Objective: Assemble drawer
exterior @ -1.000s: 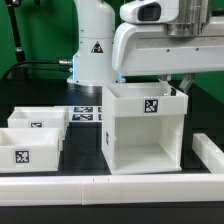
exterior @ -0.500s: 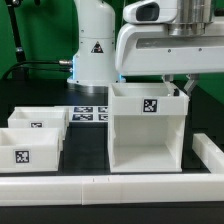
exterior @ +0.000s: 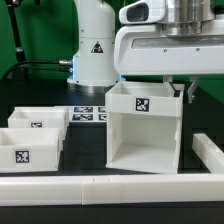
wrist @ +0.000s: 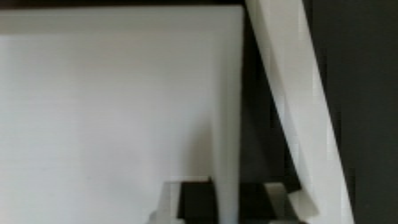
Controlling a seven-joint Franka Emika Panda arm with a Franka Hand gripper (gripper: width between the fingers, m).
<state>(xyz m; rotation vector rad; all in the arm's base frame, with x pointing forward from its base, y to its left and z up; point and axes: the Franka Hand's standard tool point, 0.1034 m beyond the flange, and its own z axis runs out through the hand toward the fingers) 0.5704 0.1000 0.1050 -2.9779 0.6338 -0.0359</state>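
The drawer's tall white box housing (exterior: 145, 125) stands right of centre in the exterior view, open at the top and front, with a tag on its upper front face. My gripper (exterior: 181, 92) reaches down over its top right edge. In the wrist view the gripper (wrist: 238, 205) has a thin white wall of the housing (wrist: 238, 120) between its two fingers (wrist: 196, 205), shut on it. Two small white trays, one in front (exterior: 28, 152) and one behind it (exterior: 38, 122), sit side by side at the exterior view's left, apart from the housing.
The marker board (exterior: 88, 112) lies flat behind the trays, near the robot base (exterior: 95, 50). A low white border wall (exterior: 110, 184) runs along the front and continues at the exterior view's right (exterior: 208, 150).
The housing has shifted slightly toward the exterior view's right together with the gripper. The trays have not moved.
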